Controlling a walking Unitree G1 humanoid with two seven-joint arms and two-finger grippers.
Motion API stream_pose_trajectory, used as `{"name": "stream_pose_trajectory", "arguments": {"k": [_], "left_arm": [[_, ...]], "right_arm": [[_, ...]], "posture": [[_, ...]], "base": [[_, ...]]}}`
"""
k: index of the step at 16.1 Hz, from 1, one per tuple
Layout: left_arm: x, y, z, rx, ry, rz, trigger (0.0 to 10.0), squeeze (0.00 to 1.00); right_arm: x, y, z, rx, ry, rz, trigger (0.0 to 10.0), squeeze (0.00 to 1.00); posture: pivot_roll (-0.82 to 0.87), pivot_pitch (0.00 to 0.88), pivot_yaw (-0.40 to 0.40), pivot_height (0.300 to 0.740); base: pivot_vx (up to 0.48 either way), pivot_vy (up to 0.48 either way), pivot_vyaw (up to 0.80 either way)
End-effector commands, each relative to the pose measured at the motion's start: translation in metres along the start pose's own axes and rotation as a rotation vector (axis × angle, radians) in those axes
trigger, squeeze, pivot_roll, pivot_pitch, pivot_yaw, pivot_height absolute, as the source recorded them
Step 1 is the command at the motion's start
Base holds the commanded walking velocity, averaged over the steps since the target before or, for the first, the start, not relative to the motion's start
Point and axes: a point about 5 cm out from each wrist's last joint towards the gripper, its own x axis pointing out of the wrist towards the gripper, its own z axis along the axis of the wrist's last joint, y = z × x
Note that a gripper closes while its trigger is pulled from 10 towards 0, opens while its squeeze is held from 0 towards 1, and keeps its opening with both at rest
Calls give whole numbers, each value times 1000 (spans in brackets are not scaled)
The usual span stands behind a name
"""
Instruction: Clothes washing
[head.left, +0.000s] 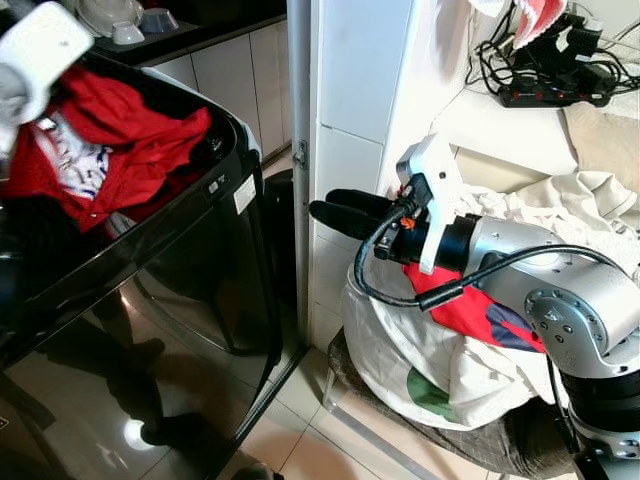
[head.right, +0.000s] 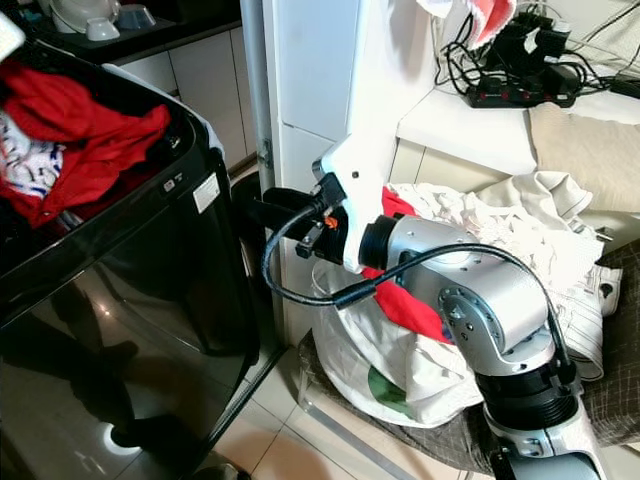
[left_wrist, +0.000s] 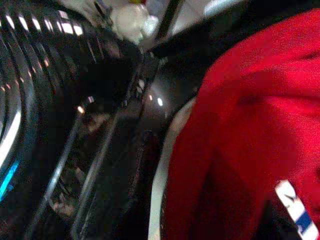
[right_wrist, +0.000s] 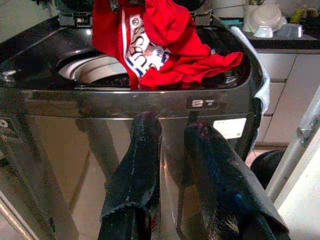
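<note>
A: Black washer (head.left: 150, 300) on the left, lid up, and a red garment (head.left: 120, 140) draped over its open rim!

B: Laundry pile (head.left: 560, 230) sits right, near the wall.

A: Right tool (head.left: 345, 215) hangs between them, fingers (right_wrist: 135, 175) spread, empty.

B: Left tool? Over the garment; can't tell its grip.

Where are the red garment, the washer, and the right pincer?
red garment (right_wrist: 165, 45), right wrist view, its bunched middle.
washer (head.left: 170, 290), left eye view, glossy front panel.
right pincer (head.left: 345, 212), left eye view, between its black fingertips.
</note>
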Motion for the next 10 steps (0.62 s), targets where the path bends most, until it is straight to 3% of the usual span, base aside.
{"name": "stream_pose_trajectory", "arguments": {"k": [1, 3, 5, 6, 7, 9, 10], "left_arm": [[-2, 2, -4, -27, 13, -33, 10000, 1000], [-1, -2, -4, -52, 12, -88, 10000, 1000], [-2, -9, 0, -132, -34, -206, 10000, 1000], [-4, -11, 5, -146, -62, -283, 10000, 145], [-5, -11, 4, -123, -53, -302, 10000, 0], [-7, -6, 1, -82, -36, -310, 10000, 0], [-9, -5, 6, -101, -80, -319, 10000, 0]], "right_arm": [[1, 0, -1, -20, 26, 7, 10000, 0], [2, 0, -2, -23, 40, 11, 10000, 0], [0, -1, -9, -28, 92, 5, 10000, 0], [-1, -2, -12, -28, 106, -6, 10000, 0], [-2, -2, -12, -30, 111, -12, 10000, 0], [-4, -5, -12, -31, 115, -34, 10000, 0], [-6, -11, -12, -29, 110, -74, 10000, 0]], "posture": [[-5, 0, 30, 740], [-5, 0, 30, 740], [-7, 0, 33, 740], [-7, 0, 34, 740], [-7, 0, 34, 740], [-10, 0, 39, 740], [-8, 0, 39, 740]], "base": [[0, 0, 0], [0, 0, 0], [0, 0, 0], [0, 0, 0], [0, 0, 0], [0, 0, 0], [0, 0, 0]]}}
